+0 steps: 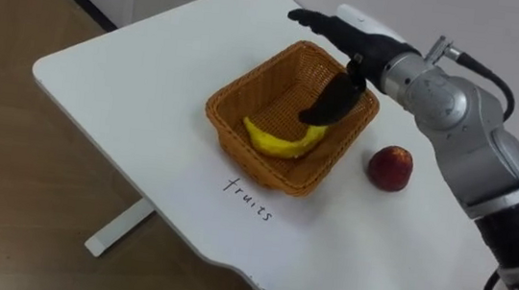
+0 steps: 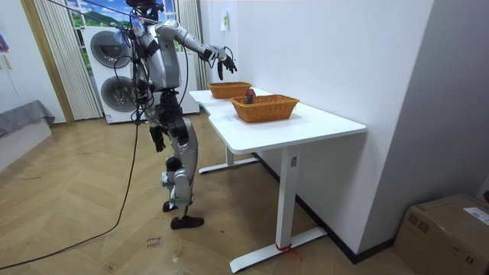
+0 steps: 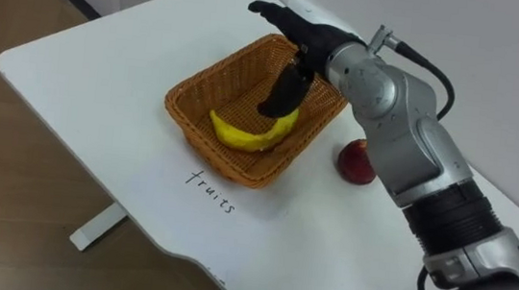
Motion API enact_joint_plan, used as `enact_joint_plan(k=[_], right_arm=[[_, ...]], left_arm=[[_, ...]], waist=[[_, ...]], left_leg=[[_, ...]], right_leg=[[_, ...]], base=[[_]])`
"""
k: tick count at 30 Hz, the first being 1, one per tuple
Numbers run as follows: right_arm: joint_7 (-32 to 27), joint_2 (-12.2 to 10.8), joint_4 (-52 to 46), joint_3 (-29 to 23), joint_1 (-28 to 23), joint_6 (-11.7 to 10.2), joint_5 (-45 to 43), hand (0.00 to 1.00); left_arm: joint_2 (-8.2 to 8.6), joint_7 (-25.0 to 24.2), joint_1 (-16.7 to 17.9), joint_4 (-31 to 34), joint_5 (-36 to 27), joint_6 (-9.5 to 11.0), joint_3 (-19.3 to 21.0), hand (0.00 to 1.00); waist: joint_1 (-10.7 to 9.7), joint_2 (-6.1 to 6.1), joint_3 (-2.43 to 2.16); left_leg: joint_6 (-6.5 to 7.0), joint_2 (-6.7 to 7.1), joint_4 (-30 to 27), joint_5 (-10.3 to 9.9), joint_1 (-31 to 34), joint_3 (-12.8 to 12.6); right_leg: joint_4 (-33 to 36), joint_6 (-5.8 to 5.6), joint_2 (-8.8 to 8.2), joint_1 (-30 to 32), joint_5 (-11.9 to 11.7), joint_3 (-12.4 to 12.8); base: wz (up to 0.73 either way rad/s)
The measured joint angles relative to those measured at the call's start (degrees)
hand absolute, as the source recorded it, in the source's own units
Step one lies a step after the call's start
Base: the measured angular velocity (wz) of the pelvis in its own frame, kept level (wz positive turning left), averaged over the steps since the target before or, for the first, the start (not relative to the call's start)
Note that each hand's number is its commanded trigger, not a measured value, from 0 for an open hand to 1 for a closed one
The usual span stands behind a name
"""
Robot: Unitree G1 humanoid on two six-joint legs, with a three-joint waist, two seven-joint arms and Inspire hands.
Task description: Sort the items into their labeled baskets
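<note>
A yellow banana (image 1: 274, 140) lies inside the woven fruit basket (image 1: 235, 104) on the white table (image 1: 141, 75). My right hand (image 1: 348, 38) hovers over the basket's far side, open, fingers stretched out toward the table's far edge. Its thumb (image 1: 330, 102) hangs down just above the banana's right end. A red apple (image 1: 389, 167) rests on the table right of the basket, under my right forearm. In the room view I stand at the far end of the tables with my right hand (image 2: 221, 57) reaching out and my left hand (image 2: 157, 138) hanging at my side.
The word "fruits" (image 1: 249, 199) is handwritten on the table in front of the basket. A second woven basket (image 2: 264, 108) stands on the nearer table in the room view. Washing machines (image 2: 114, 72) stand behind me, and a cardboard box (image 2: 451, 229) sits at the room view's right.
</note>
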State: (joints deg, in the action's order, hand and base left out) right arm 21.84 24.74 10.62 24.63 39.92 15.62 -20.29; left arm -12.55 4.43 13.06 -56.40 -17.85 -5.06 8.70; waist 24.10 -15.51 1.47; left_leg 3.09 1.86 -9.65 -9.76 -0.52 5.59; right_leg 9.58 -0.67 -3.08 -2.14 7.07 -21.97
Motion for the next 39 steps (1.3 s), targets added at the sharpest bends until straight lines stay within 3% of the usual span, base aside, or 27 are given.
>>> enact_joint_plan(k=[24, 28, 34, 37, 39], right_arm=[[0.0, 0.1, 2.3, 0.0, 0.0, -0.8, 0.2, 0.0], [-0.7, 0.3, 2.3, -0.1, 0.0, -1.7, 4.2, 0.0], [-4.2, 0.3, 7.4, -1.9, 0.0, -2.6, 12.0, 0.0], [-5.7, 0.3, 9.2, -2.7, 0.0, -2.6, 12.0, 0.0], [-7.1, 0.3, 9.7, -3.7, -0.4, -2.8, 13.1, 0.0]], left_arm=[[0.21, -0.5, 0.1, 0.0, -0.6, 0.0, 0.1, 0.0], [-0.19, -0.6, 0.1, -0.5, -1.9, 0.1, -0.1, 0.0], [-0.14, 0.0, 0.2, -1.2, -1.8, -0.1, -0.9, 0.0], [0.32, 0.5, 0.2, -0.8, -1.6, -0.8, -0.9, 0.0], [0.84, 1.2, 0.7, -0.1, -1.6, -1.1, -1.0, 0.0]], waist=[[-0.3, 0.24, 0.15], [-1.6, 0.49, 0.26], [-2.3, 1.18, 0.48], [-3.1, 2.24, 0.38], [-3.4, 3.57, 0.3]], left_leg=[[0.0, -0.02, 0.0, 0.0, -0.1, -0.5], [-0.01, -0.02, -0.1, 0.0, -0.1, -0.5], [-0.02, 0.03, -0.1, 0.0, -0.1, -0.5], [-0.01, 0.1, -0.3, 0.0, 0.0, -0.5], [0.0, 0.13, -0.5, 0.0, 0.0, -0.7]], right_leg=[[0.0, 0.0, -0.04, 0.1, 0.0, 0.3], [0.0, 0.01, 0.08, -0.1, 0.0, 1.5], [0.0, 0.01, 0.02, -0.3, 0.0, 1.4], [0.0, 0.03, -0.04, -0.3, 0.0, 1.4], [0.0, 0.05, -0.05, -0.2, 0.0, 1.4]], base=[[0.0], [0.0], [0.0], [0.0], [-0.05]])
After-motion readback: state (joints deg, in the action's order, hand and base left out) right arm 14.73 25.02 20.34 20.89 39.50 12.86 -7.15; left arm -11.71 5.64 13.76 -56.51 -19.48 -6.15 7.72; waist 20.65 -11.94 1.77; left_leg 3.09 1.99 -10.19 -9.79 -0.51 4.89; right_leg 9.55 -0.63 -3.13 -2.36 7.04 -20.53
